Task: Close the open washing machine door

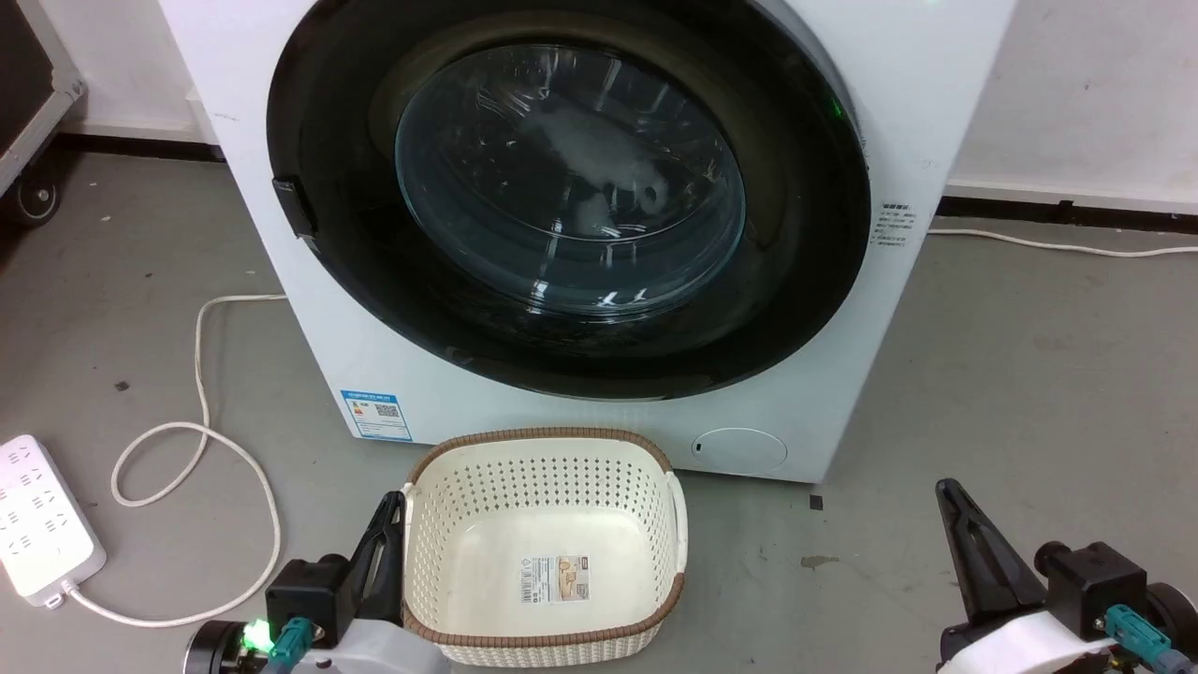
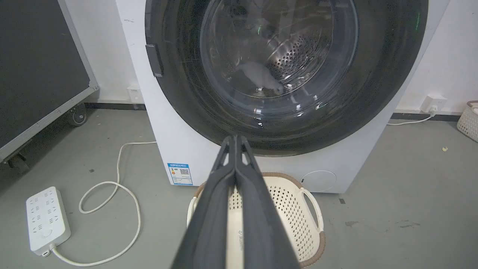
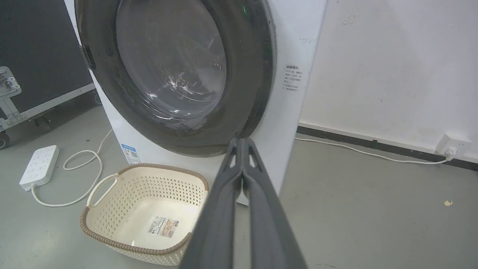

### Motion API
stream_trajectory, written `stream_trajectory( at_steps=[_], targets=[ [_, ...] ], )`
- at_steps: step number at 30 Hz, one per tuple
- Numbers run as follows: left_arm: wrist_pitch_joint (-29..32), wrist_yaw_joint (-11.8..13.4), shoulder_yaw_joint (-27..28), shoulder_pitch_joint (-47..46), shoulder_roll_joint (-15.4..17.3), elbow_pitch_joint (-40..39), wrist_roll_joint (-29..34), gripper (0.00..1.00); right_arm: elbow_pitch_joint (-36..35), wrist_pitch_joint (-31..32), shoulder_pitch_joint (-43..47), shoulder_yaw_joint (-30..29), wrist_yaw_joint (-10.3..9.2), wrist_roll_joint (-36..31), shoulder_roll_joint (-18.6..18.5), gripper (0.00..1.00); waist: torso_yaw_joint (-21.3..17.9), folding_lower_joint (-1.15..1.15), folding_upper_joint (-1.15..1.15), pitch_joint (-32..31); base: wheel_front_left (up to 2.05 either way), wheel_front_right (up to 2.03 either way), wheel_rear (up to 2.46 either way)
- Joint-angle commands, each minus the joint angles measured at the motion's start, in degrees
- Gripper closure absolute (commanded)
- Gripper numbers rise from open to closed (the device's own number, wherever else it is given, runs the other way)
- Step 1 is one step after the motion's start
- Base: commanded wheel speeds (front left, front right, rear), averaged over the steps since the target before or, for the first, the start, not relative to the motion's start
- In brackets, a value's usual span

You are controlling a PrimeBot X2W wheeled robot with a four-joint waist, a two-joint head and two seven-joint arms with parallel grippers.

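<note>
In the head view, the washing machine (image 1: 824, 412) stands straight ahead of me, and the washing machine door (image 1: 571, 178) lies flat against its white front, handle side to my left. A cream basket (image 1: 547, 433) sits on the floor just before the machine. The left gripper (image 1: 391, 510) hangs beside the basket's left handle and the right gripper (image 1: 950, 496) hangs well off to the right over bare floor. Both show as a single dark blade and hold nothing. A white power strip (image 1: 37, 524) lies far left.

In the left wrist view, the left gripper (image 2: 235, 140) has its two fingers pressed together, empty, pointing at the lower rim of the door (image 2: 278, 56).

In the right wrist view, the right gripper (image 3: 242, 142) is likewise pinched closed and empty. Its tips line up with the door's (image 3: 171, 67) lower right edge, where the black rim meets the machine's front (image 3: 295, 45) with no gap I can make out.
</note>
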Motion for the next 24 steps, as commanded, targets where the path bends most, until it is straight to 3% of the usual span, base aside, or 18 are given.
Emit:
stream_trajectory(
  at_steps=[1, 24],
  targets=[
    [0.3, 0.39, 0.19, -0.56, 0.02, -0.41, 0.31, 1.0, -0.54, 0.34, -0.88, 0.1, -0.02, -0.28, 0.3, 1.0, 0.02, 0.0, 0.0, 0.0, 0.0, 0.0, 0.0],
    [3.0, 0.67, 1.27, -0.77, 0.01, -2.36, 1.61, 1.0, -1.45, 3.04, -1.31, 0.81, -0.03, -0.75, 0.49, 1.0, 0.26, 0.0, 0.0, 0.02, 0.0, 0.0, 0.0]
  ],
)
